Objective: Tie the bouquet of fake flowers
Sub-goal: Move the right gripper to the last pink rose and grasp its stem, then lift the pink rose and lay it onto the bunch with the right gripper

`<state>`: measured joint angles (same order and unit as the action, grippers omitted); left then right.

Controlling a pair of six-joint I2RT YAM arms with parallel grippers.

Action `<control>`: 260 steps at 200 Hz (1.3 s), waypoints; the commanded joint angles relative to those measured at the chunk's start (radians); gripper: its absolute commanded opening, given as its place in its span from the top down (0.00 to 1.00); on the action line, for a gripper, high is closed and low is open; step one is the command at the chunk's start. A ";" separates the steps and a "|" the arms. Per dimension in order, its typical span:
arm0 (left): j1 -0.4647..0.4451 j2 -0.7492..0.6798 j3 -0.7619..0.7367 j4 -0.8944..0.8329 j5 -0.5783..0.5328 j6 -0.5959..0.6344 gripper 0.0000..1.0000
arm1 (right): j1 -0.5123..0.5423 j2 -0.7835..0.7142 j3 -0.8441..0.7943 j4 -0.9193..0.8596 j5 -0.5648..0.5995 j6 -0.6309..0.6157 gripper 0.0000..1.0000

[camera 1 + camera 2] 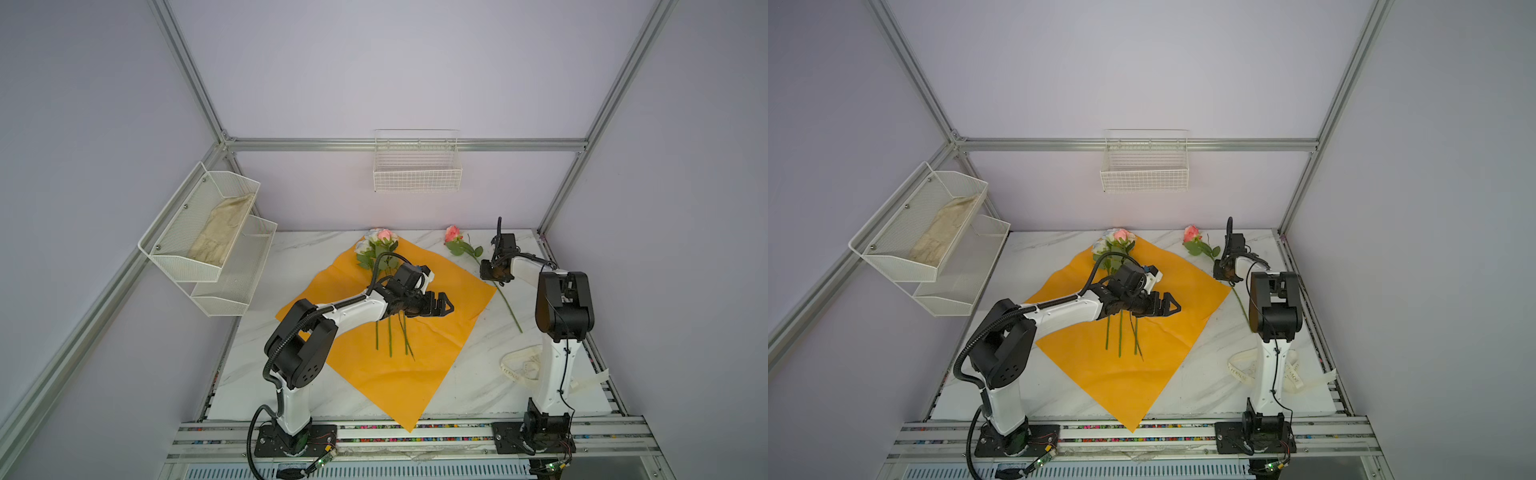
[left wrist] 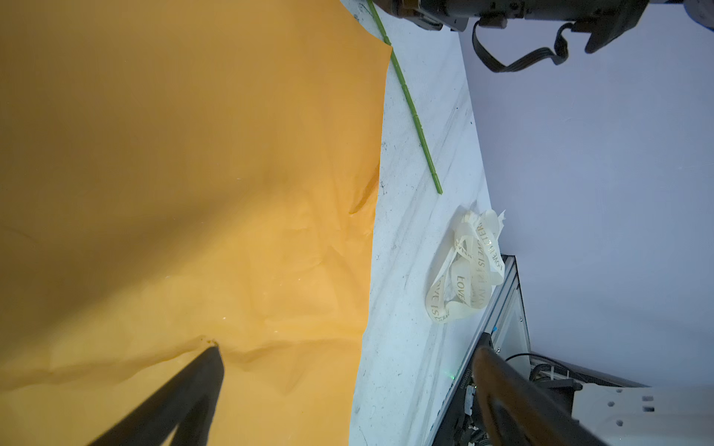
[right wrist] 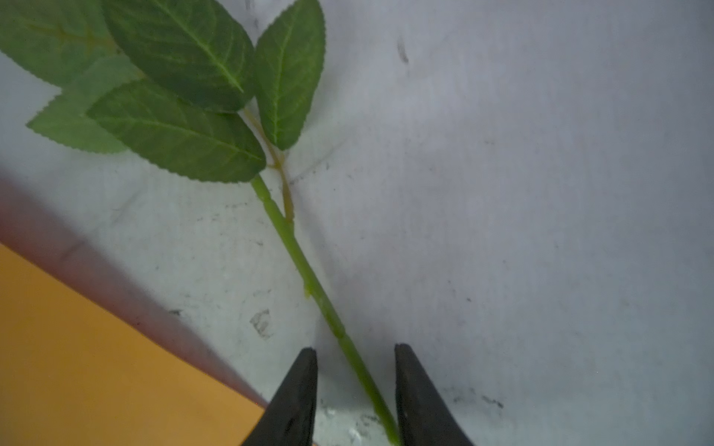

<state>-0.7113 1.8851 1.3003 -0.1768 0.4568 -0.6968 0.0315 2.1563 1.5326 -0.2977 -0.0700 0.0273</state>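
Your left gripper (image 1: 444, 306) hangs wide open and holds nothing; it sits well above the orange paper (image 1: 415, 374), to the right of the stems of the three roses (image 1: 380, 243). In the left wrist view one finger (image 2: 189, 394) ends at a crease in the paper, but it does not touch. The paper lies spread as a diamond in the middle of the table (image 1: 469, 399), one corner reaching past the front edge. The three roses lie on it side by side, heads at the far corner, stems pointing to the front. The fourth rose (image 1: 453, 234), pink, lies off the paper on bare marble to the right, its stem (image 3: 309, 278) running toward the front right. Your right gripper (image 3: 355, 349) is down over that stem, below the leaves (image 3: 185, 58): jaws part open, one finger each side, the stem closer to one, a gap showing at the other, so nothing is clamped. The ribbon (image 2: 467, 266) lies in a loose heap near the front right, by the right arm's base, clear of the paper
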 commanded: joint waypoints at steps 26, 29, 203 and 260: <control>-0.002 -0.016 0.087 -0.002 0.015 0.007 0.00 | -0.001 0.055 0.025 -0.099 -0.012 -0.075 0.76; -0.002 -0.020 0.086 -0.003 0.013 0.009 0.00 | 0.000 0.057 0.030 -0.104 -0.006 -0.080 0.78; 0.122 -0.597 -0.398 -0.114 -0.589 -0.060 0.00 | 0.168 -0.414 -0.186 0.157 -0.300 0.385 1.00; 0.333 -0.929 -0.633 -0.193 -0.640 -0.126 0.00 | 0.568 -0.218 -0.006 0.218 -0.122 0.521 1.00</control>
<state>-0.4252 1.0622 0.7650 -0.3290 -0.1154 -0.7795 0.4911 1.8633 1.4178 -0.1181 -0.2687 0.4633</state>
